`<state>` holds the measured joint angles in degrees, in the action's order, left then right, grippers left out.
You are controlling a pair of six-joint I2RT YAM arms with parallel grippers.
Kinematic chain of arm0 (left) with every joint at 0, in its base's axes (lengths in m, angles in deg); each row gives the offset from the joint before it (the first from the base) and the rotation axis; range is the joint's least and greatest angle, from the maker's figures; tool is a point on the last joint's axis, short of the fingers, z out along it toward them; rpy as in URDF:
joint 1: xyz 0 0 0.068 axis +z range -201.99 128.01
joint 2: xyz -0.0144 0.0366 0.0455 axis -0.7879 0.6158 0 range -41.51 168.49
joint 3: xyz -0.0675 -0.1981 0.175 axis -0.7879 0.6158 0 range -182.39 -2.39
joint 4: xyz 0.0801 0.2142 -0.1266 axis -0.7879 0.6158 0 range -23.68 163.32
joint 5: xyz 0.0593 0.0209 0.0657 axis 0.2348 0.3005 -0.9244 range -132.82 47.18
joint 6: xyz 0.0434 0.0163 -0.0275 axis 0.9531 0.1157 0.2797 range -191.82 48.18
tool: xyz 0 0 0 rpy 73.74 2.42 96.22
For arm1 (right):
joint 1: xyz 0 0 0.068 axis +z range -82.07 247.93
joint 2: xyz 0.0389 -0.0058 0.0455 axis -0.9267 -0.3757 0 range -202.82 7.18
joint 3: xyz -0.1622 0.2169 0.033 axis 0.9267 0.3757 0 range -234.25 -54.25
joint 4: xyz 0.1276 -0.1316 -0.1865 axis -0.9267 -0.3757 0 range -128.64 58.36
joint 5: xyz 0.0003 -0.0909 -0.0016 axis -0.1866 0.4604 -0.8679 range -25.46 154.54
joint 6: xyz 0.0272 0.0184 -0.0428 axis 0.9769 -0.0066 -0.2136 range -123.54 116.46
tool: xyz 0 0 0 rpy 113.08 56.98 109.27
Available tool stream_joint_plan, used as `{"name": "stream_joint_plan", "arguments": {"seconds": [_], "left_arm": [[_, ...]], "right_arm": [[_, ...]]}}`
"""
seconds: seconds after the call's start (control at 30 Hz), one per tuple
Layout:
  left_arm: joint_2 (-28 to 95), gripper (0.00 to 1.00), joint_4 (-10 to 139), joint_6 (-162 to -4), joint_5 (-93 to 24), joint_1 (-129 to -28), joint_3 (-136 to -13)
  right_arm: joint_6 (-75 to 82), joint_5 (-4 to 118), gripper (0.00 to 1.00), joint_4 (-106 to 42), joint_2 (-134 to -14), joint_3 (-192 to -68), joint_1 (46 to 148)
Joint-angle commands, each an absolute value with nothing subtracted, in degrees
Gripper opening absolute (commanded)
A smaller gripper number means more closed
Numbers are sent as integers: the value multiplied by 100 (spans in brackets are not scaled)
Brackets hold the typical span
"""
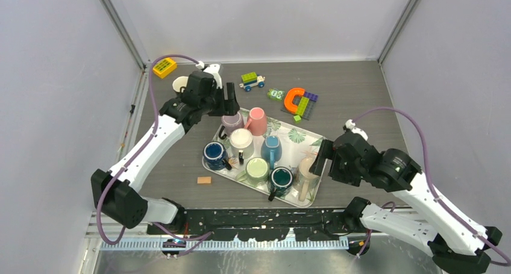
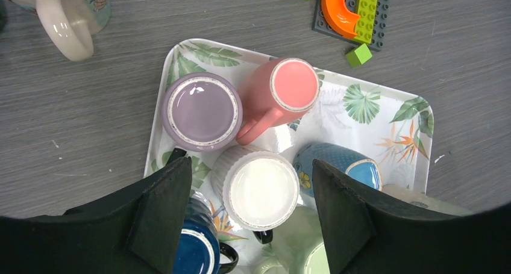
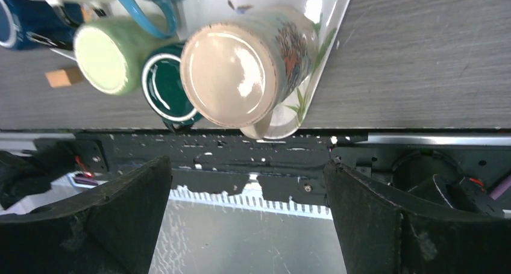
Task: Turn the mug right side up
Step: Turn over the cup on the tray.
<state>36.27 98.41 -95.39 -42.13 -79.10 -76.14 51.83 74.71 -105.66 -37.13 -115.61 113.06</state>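
Several mugs stand bottom-up on a leaf-print tray [image 1: 299, 135]: purple [image 2: 202, 110], pink [image 2: 283, 90], white ribbed [image 2: 262, 189], light blue [image 2: 343, 162], dark blue [image 2: 193, 250], green [image 3: 111, 54], teal [image 3: 169, 87] and beige floral [image 3: 235, 72]. A cream mug [image 1: 179, 84] stands off the tray at the back left, its mouth up. My left gripper [image 1: 231, 102] hangs open above the tray's back corner, over the white mug, holding nothing. My right gripper [image 1: 322, 156] is open and empty, just beside the beige floral mug [image 1: 307, 168] at the tray's near right corner.
Behind the tray lie a yellow block [image 1: 164, 67], a brick car [image 1: 252, 80] and an orange arch on bricks [image 1: 299, 100]. A small wooden block [image 1: 204, 180] lies left of the tray's front. Grey walls close in both sides.
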Motion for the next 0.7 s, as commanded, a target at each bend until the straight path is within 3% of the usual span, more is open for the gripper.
{"name": "stream_joint_plan", "arguments": {"seconds": [0.0,0.6,0.67], "left_arm": [[3435,74,9802,-9493,-4094,-7908,-7597],[3409,75,9786,-9440,-4229,-7906,-7484],[3406,75,9763,-9441,-4237,-7906,-7465]], "right_arm": [[5628,7622,100,-10482,-3924,-11347,11738],[6319,8373,100,-9050,-4532,-9969,12477],[6443,8533,96,-8896,-4524,-9820,12474]]}}
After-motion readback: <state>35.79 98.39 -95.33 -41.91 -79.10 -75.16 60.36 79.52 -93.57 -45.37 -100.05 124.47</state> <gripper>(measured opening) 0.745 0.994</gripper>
